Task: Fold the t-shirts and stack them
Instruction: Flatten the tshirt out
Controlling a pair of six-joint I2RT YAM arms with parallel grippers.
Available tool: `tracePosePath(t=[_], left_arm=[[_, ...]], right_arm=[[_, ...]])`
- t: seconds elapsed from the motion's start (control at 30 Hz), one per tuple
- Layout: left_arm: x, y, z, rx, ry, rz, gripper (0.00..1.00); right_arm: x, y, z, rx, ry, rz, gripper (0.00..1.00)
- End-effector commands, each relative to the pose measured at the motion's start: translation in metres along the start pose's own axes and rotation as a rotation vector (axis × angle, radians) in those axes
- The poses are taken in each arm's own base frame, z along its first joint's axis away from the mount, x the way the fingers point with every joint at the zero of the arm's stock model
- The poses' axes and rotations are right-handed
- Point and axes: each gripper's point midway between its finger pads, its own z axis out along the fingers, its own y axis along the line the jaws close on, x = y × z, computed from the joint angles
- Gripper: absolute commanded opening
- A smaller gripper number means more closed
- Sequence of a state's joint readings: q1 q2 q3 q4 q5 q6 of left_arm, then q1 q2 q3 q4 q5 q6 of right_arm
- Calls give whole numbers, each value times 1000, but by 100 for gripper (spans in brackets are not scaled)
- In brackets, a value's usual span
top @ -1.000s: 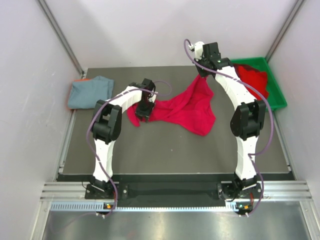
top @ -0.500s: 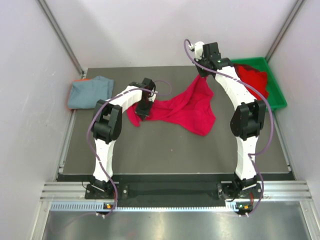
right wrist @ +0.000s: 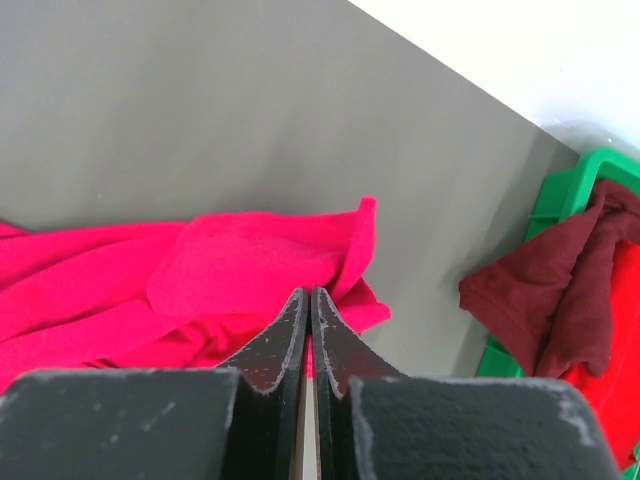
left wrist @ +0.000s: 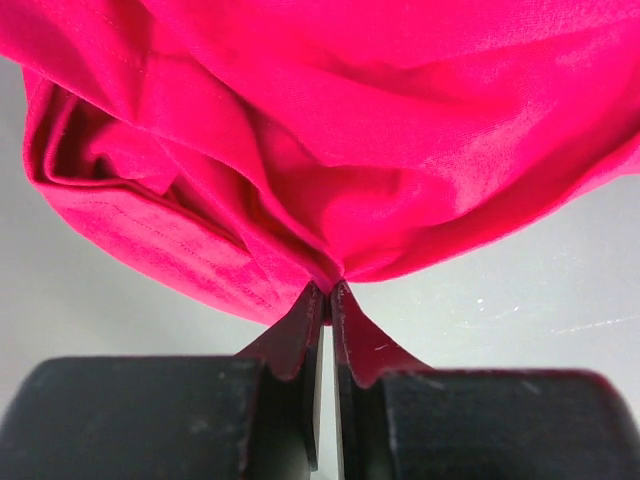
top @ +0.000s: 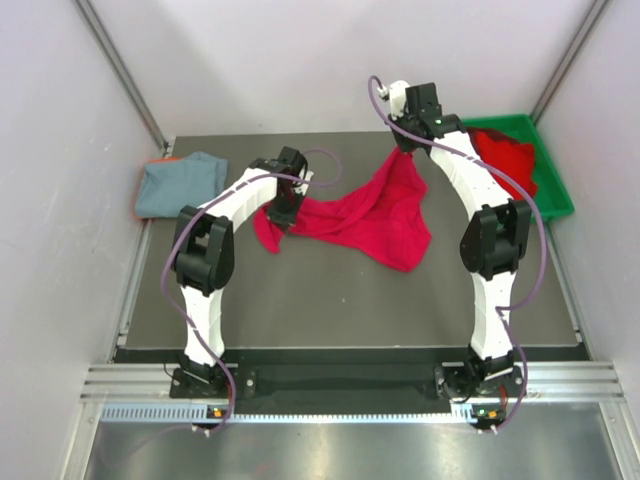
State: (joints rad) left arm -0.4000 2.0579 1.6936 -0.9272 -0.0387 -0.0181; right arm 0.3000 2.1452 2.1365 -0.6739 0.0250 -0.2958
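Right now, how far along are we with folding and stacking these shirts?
Done: one grey-blue shirt looks folded at the back left of the table. In hand: a red shirt, crumpled, pinched by the left hand and the right hand at opposite ends. Left: fold and stack it, then the dark red shirt and a second red shirt in the green bin.

Red t-shirt (top: pixel 365 215) lies crumpled, grey-blue t-shirt (top: pixel 180 183) well apart.
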Motion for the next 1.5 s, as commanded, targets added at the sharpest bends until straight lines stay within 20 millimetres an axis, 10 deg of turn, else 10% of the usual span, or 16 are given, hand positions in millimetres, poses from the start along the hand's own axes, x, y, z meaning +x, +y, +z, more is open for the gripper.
tracePosePath(t=[0.0, 0.13, 0.23, 0.43, 1.47], left_arm=[[-5, 0, -6, 3, -27, 7, 8], [-6, -3, -4, 20, -23, 7, 0], [-7, -2, -4, 14, -27, 7, 27], [-4, -4, 5, 23, -3, 8, 32], [1, -3, 26, 13, 43, 9, 16]], right_arm=[[-27, -4, -5, 17, -77, 9, 0], [-26, -6, -7, 26, -74, 2, 0], [-25, -6, -8, 28, -72, 0, 0], [-26, -6, -7, 26, -74, 2, 0], [-24, -5, -2, 24, -68, 3, 0]])
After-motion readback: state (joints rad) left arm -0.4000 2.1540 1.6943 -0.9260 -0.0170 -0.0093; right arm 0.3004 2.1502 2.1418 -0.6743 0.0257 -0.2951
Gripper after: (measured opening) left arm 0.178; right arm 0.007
